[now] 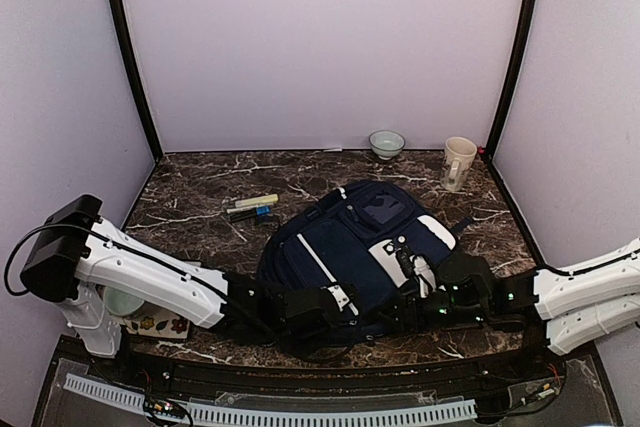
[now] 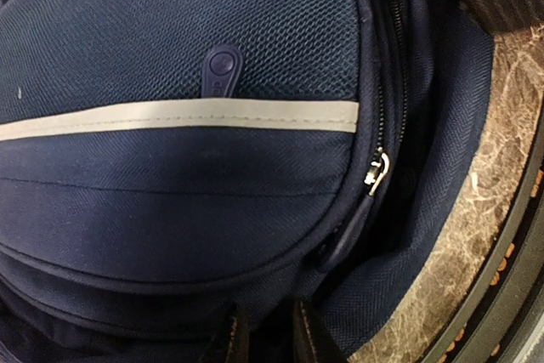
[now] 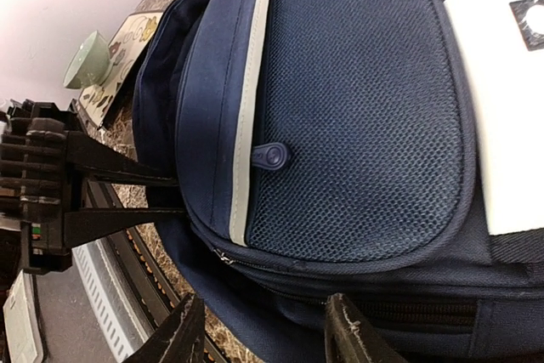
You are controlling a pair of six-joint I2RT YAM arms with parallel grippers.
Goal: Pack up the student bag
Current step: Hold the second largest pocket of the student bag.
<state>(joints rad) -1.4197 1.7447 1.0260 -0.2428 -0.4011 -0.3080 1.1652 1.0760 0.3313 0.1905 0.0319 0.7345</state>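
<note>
The student bag (image 1: 360, 242) is a large navy backpack with white stripes and lies flat in the middle of the table. It fills the left wrist view (image 2: 187, 167) and the right wrist view (image 3: 357, 125). My left gripper (image 2: 270, 342) is at the bag's near edge, its two fingers close together with a fold of navy fabric pinched between them. It also shows in the right wrist view (image 3: 161, 193). My right gripper (image 3: 268, 337) is open and wide, just above the bag's near side by the zipper. A metal zipper pull (image 2: 376, 172) hangs at the side seam.
A pale green bowl (image 1: 125, 302) sits on a patterned card at the near left, under my left arm. Markers (image 1: 252, 209) lie left of the bag. A small bowl (image 1: 386, 143) and a white mug (image 1: 458, 163) stand at the back. The table's near edge rail (image 1: 300, 412) is close.
</note>
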